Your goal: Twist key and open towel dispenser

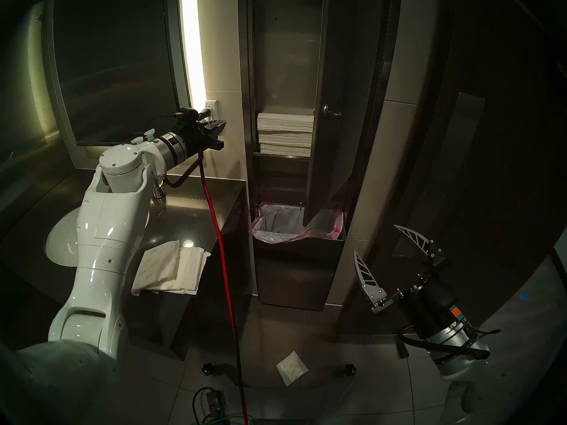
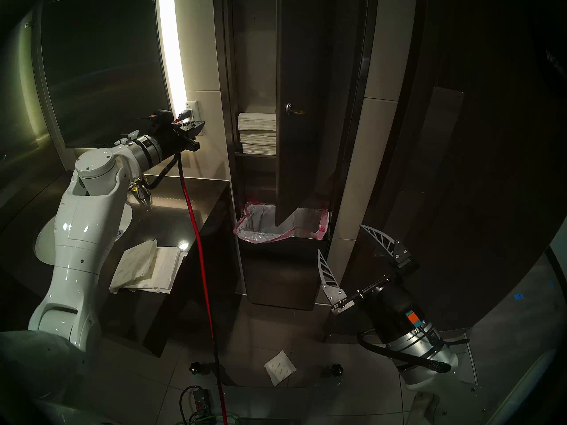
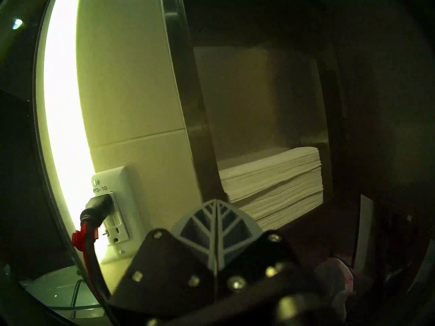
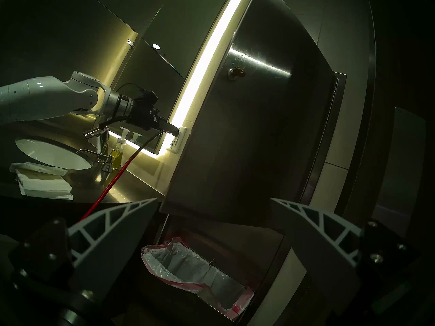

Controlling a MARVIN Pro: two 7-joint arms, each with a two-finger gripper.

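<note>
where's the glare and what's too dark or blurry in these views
Head views: light strip blown out, right side nearly black. Left wrist view: same strip overexposed, paper towels soft, yellow cast. Right wrist view: glare streak on the dispenser door.

A label reading "P3-10" sits on the white wall outlet (image 3: 110,215), above its sockets. No other text is legible

Our left arm (image 1: 92,246) wears glossy white rounded shells with a round joint cap, then a brushed silver wrist collar and a black end effector (image 1: 219,124) housing. Our fingers (image 3: 216,226) are pale grey, latticed with ribs, bolted to black plates by bright screws. Black cable loops about each wrist. The right end effector (image 1: 389,255) carries an orange and teal marking.
</note>
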